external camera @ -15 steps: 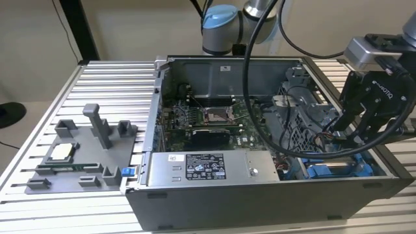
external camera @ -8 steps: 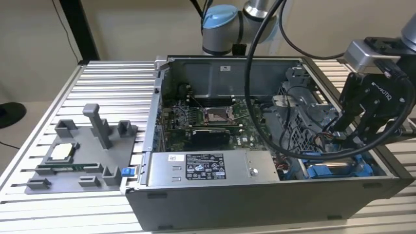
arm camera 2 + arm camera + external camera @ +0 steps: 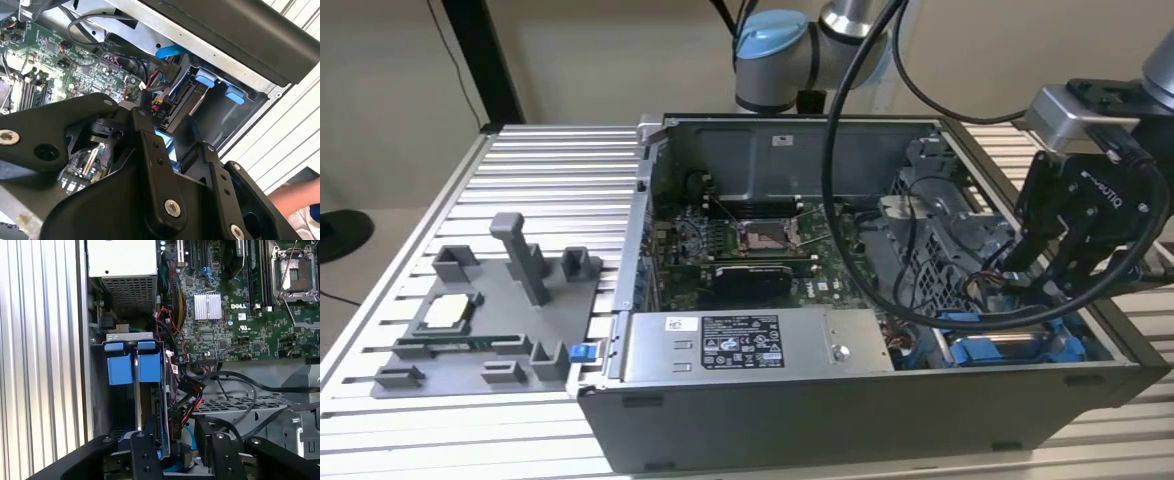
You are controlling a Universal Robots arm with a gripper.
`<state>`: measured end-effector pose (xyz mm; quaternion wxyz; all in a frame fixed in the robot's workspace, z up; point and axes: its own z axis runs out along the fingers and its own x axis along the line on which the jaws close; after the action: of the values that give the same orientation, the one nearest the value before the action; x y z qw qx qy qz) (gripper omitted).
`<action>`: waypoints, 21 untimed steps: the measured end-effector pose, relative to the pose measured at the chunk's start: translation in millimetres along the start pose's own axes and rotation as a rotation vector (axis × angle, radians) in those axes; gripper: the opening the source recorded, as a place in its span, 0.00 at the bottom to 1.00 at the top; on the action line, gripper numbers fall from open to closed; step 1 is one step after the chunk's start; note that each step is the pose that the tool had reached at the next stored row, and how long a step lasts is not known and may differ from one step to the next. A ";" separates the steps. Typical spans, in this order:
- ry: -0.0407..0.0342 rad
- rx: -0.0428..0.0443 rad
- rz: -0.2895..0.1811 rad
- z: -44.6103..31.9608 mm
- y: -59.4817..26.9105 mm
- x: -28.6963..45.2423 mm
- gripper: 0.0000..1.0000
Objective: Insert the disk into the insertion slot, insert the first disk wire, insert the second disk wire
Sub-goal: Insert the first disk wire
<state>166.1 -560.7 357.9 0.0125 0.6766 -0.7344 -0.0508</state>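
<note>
Here: disk [image 3: 149, 367] seated in its slot [image 3: 129, 336] (blue tabs at the mouth), so I judge the first wire step is in hand. My hand [image 3: 177, 440] hovers just beside the plug and red wires [image 3: 187, 400]; it is open, not clamped on anything. The next move calls for closing my fingers on the plug. Black cables [image 3: 235, 385] crowd the approach, with the power supply box [image 3: 122, 270] beyond.
</note>
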 end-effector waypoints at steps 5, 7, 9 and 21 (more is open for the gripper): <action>0.0000 0.0000 0.000 0.1 0.0 0.0 0.00; 0.0000 0.0000 0.000 0.2 0.0 0.0 0.00; -0.0001 0.0000 0.000 0.4 0.1 0.0 0.00; 0.0000 0.0000 0.000 0.5 1.1 0.1 0.00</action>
<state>165.0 -560.7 357.6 0.0124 0.6767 -0.7344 -0.0508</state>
